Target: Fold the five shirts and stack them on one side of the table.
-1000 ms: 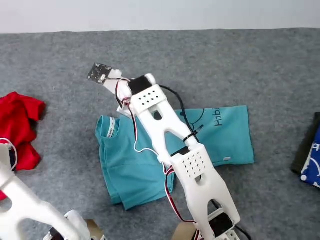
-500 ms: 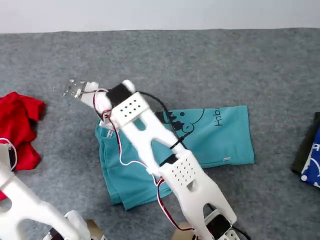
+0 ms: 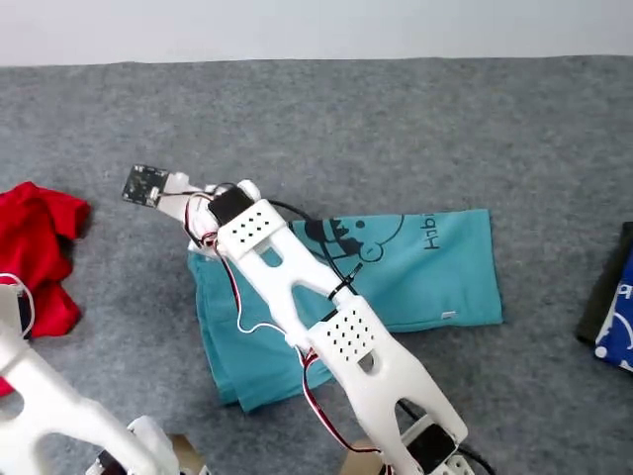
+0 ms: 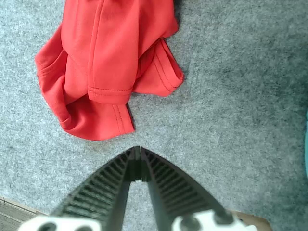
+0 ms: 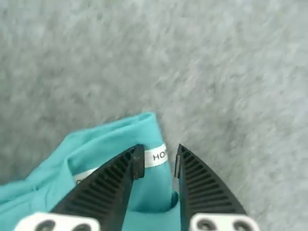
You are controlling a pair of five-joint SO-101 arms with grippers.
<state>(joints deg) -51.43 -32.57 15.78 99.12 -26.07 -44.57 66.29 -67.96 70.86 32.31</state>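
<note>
Where the camera looks down, the teal shirt point(image 3: 435, 267) lies flat in the middle of the gray table point(image 3: 415, 129). The right arm point(image 3: 326, 317) stretches across it from the bottom edge toward the upper left and hides much of its left half. A red shirt point(image 3: 40, 247) sits bunched at the left edge. A blue and black thing point(image 3: 615, 317) is cut off at the right edge. The left arm point(image 3: 49, 406) sits in the lower left corner. Bare table runs along the top.

From the left wrist, the left gripper point(image 4: 139, 153) is pressed shut with nothing in it. The red shirt lies crumpled just past its tips, not touching.

From the right wrist, the right gripper point(image 5: 156, 161) is open a little. Its tips sit on each side of the white label point(image 5: 161, 156) at the teal shirt's collar point(image 5: 120, 139). I cannot tell if they touch the cloth. Bare table lies beyond.
</note>
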